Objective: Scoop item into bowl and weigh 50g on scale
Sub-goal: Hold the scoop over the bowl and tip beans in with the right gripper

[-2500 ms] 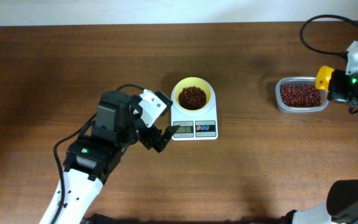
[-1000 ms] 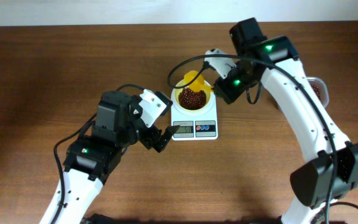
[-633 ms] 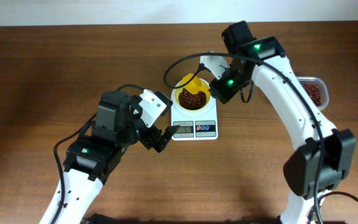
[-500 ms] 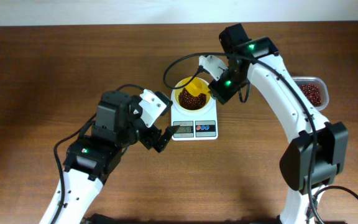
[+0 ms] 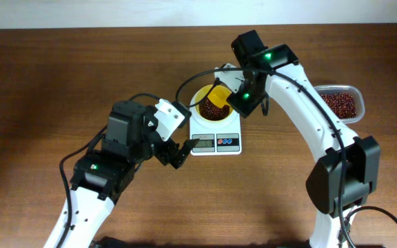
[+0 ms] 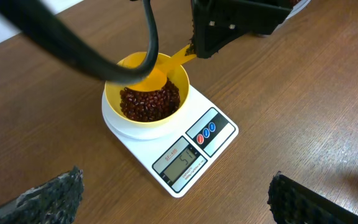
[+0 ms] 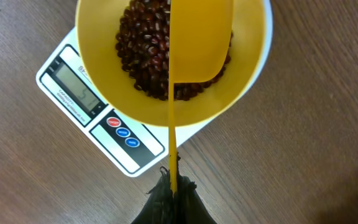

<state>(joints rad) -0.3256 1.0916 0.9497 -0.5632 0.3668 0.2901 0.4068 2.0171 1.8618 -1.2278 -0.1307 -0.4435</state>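
Right arm arches over; the right gripper (image 7: 171,186) pinches the handle of the small yellow plastic scoop (image 7: 197,43), its cup in the pale yellow round bowl (image 7: 95,62). Dark red-brown beans (image 7: 145,50) fill that bowl on the white square digital scale (image 7: 138,152). The left gripper (image 5: 178,151) hovers beside it, fingers wide. The display digits read about 51. Brown wooden table (image 5: 47,83).

Beans (image 6: 149,102) sit in the bowl (image 6: 112,99) on the scale (image 6: 219,118).
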